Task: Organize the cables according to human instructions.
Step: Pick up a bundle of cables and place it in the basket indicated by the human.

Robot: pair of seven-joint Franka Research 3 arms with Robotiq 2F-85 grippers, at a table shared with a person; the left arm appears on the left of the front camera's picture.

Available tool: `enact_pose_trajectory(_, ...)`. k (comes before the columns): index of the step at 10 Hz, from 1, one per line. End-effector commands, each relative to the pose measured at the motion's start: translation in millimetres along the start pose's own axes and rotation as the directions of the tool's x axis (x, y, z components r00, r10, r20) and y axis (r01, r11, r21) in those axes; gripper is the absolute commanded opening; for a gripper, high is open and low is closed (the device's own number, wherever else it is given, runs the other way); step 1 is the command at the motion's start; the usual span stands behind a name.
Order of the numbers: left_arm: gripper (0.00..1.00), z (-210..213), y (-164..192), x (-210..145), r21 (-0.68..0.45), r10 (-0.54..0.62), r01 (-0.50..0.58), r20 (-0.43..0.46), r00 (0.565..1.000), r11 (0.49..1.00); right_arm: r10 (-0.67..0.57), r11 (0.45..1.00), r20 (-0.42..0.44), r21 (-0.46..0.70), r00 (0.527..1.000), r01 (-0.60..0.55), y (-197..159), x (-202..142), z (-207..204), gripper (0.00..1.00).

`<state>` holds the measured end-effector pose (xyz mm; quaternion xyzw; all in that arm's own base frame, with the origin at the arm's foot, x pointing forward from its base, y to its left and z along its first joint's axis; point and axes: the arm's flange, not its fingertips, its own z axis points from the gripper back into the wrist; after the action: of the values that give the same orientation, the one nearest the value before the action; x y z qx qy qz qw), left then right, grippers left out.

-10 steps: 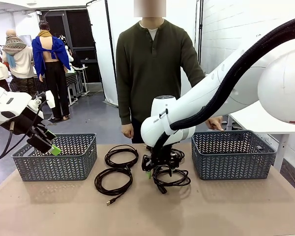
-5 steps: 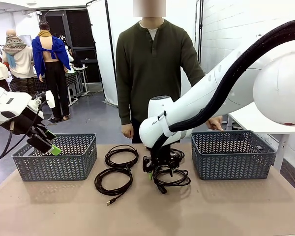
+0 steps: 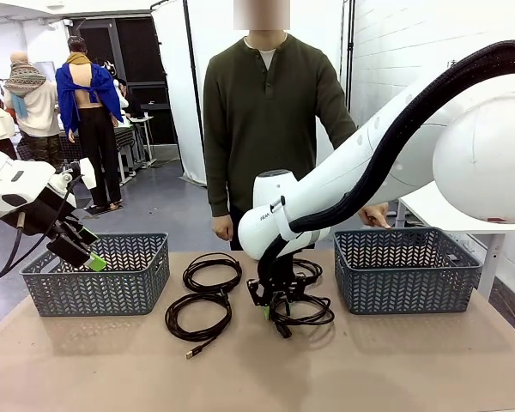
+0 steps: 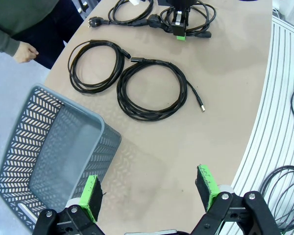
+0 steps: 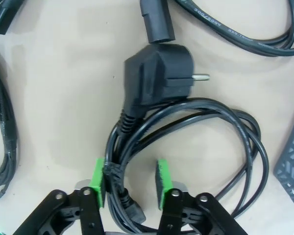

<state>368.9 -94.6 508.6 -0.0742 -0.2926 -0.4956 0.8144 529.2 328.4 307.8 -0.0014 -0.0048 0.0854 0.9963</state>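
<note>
Beige tabletop (image 3: 395, 360) in an open workroom, 2 grey baskets at its ends: left basket (image 3: 94, 275), right basket (image 3: 403, 270). At the far side, the human (image 3: 270, 120), with 1 hand (image 3: 376, 215) by the back rim of the right basket. Cannot tell whether pointing or just resting.

Between the baskets, 4 cables flat on the table. 2 thin coils (image 4: 95, 66) (image 4: 152, 88) side by side toward the left basket. 1 plugged coil (image 5: 186, 127) under the right arm. 1 rear coil (image 3: 305, 268) just behind it.

Right gripper (image 5: 130, 174) down at the table, astride several strands of the plugged coil. 1 pad against the strands, a sliver of bare table before the other, so not yet pinching.

Left gripper (image 4: 148, 191) spread wide, holding nothing, up by the left basket.

Likely trouble from here:
- Catching only some strands between the pads. Then a lopsided lift, with loops sagging and the coil spilling open.
- Snagging the neighbour. The rear coil's connector (image 5: 157, 24) sits just beside the mains plug (image 5: 159, 81), close enough to be dragged along.
- Hooking a dangling plug or loose loop on a basket rim on the way in.
- Misjudging the instruction, with no clear sign of the intended basket.
</note>
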Motion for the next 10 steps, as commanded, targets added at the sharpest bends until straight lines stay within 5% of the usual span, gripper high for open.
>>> enact_pose_trajectory(1, 1.00, -0.6, 2.2, -1.8, -0.015, -0.002, 0.002, 0.012, 1.000, 1.000, -0.014, 1.000, 0.002, -0.026, 1.000, 0.014, 2.3, 5.6, -4.4, 0.33)
enact_pose_trajectory(4, 1.00, -0.6, 2.2, -1.8, -0.015, -0.002, 0.002, 0.012, 1.000, 1.000, -0.008, 1.000, 0.004, 0.007, 1.000, 0.008, 3.9, 5.8, -3.3, 0.00)
enact_pose_trajectory(10, 1.00, -0.6, 2.2, -1.8, -0.015, -0.002, 0.002, 0.012, 1.000, 1.000, 0.002, 0.999, 0.055, -0.050, 0.998, 0.001, 8.5, -11.5, 41.6, 0.00)
